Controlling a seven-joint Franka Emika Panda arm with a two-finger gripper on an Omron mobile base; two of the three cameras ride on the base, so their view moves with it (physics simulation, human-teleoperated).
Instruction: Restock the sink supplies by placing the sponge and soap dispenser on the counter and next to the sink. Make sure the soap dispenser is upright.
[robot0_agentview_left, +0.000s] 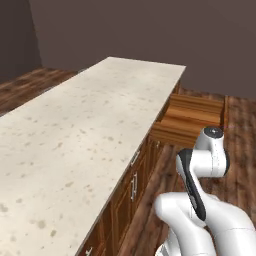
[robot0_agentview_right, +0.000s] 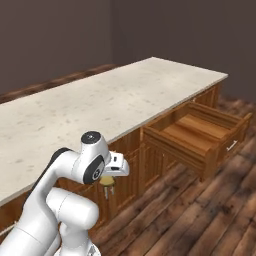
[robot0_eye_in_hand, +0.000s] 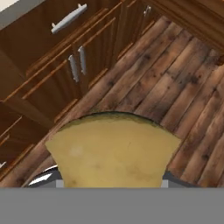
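While my hand view shows the gripper (robot0_eye_in_hand: 112, 181) clamped on the yellow sponge (robot0_eye_in_hand: 113, 151), the right base view shows an open wooden drawer (robot0_agentview_right: 197, 132); beige counter (robot0_agentview_left: 75, 130) above plank floor (robot0_agentview_right: 200, 210).

A beige counter (robot0_agentview_left: 75, 130) speckled with darker tan flecks sits over warm reddish-brown wooden cabinets (robot0_eye_in_hand: 52, 65) with silver-grey handles (robot0_eye_in_hand: 68, 18). An open drawer (robot0_agentview_right: 200, 132) at the far right shows lighter orange-brown wood. The floor (robot0_agentview_right: 200, 215) is dark brown planks with streaked grain. The walls (robot0_agentview_left: 150, 30) are dull grey-brown. The sponge (robot0_eye_in_hand: 113, 151) is mottled yellow-green. The arm (robot0_agentview_right: 65, 200) is white with dark joints.
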